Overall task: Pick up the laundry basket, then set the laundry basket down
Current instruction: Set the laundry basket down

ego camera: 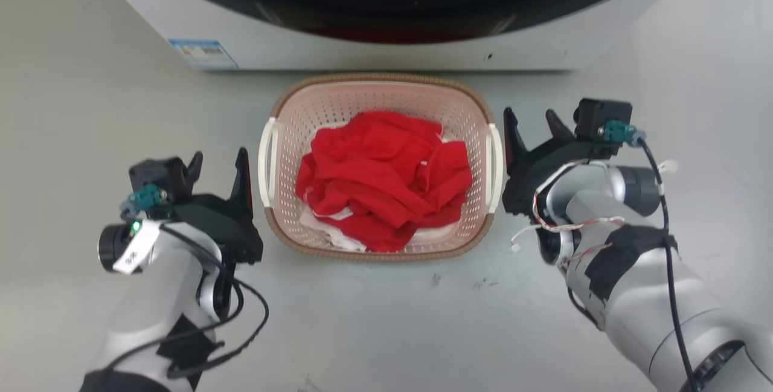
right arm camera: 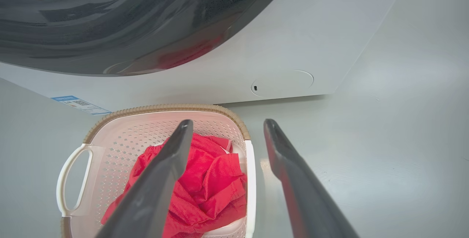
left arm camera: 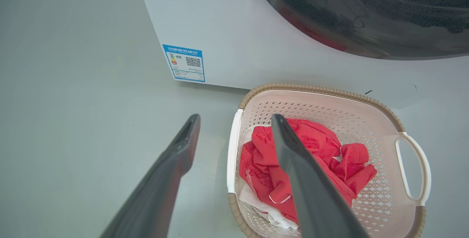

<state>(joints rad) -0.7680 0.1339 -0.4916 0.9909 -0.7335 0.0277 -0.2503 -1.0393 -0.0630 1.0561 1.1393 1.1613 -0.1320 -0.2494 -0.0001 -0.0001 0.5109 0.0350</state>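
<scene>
Both forearms come in at the lower corners of the head view, the left forearm (ego camera: pixel 151 301) from the lower left and the right forearm (ego camera: pixel 646 295) from the lower right. Each bends inward at the wrist, with its fingers pointing up toward the washing machine (ego camera: pixel 374 48).

The left gripper (ego camera: pixel 219 159) hangs just beside the left side of the laundry basket (ego camera: pixel 368 77). Its two dark fingers are spread apart and grip nothing, and its inner finger lies close to the white left handle (ego camera: pixel 266 165) without clearly touching it. The right gripper (ego camera: pixel 531 117) mirrors it on the other side, a little farther up the view. It is also spread wide and empty, with its inner finger just beside the white right handle (ego camera: pixel 495 165).

In each wrist view one finger shows over the grey floor (ego camera: pixel 78 114) and the other over the basket's contents, with the near handle between them in the picture. Whether the fingers are down at handle level cannot be told.

The laundry basket stands on the floor directly in front of the washing machine, its far rim close to the machine's base. Crumpled red clothes (ego camera: pixel 386 180) lie in it, with some white cloth (ego camera: pixel 329 232) under them at the near edge. A blue label (ego camera: pixel 204 54) sits on the machine's lower left corner.
</scene>
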